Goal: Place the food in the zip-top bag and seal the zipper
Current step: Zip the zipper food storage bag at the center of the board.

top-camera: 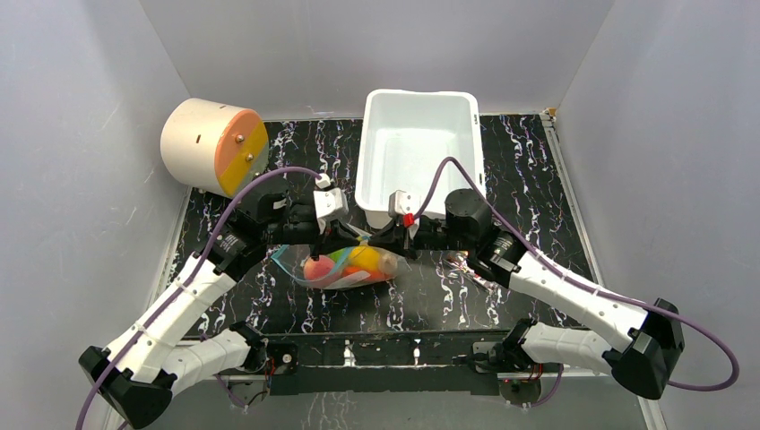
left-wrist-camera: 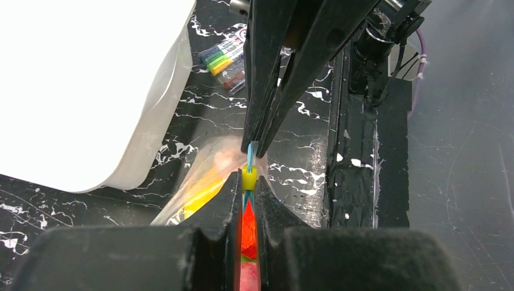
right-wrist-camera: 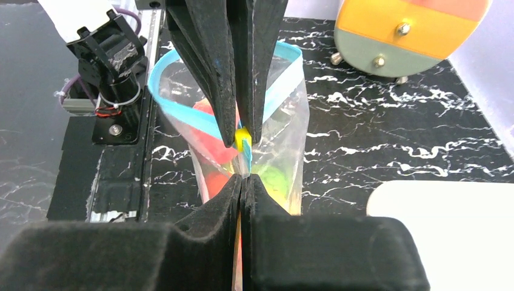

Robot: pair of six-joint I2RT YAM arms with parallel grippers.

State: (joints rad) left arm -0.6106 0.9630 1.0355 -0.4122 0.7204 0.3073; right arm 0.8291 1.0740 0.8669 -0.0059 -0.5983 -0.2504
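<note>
Both grippers meet tip to tip. We see the left gripper [right-wrist-camera: 242, 136] clenched on the zipper [right-wrist-camera: 185, 115] at its yellow slider [right-wrist-camera: 242, 133], the right gripper [right-wrist-camera: 242, 180] pinching the zip-top bag [right-wrist-camera: 285, 151] just beside it. Bag hangs from the grippers near the white bin [top-camera: 417, 94], food [top-camera: 358, 262] inside, mouth partly gaping.

Top view: bright, even, diffuse light from overhead, sharp edge to edge. Shadows weak, hard to pick out on the dark table [top-camera: 524, 179]. Walls pale, greyer toward the corners.

Left wrist view: bin [left-wrist-camera: 79, 73] blown out to flat white, no surface detail. Left gripper [left-wrist-camera: 248, 177] close to the lens, soft and near-black. Right gripper [right-wrist-camera: 242, 180] the same in its own view. Bag [right-wrist-camera: 285, 121] carries a faint sheen. Mid-distance crisp in both wrist views.
</note>
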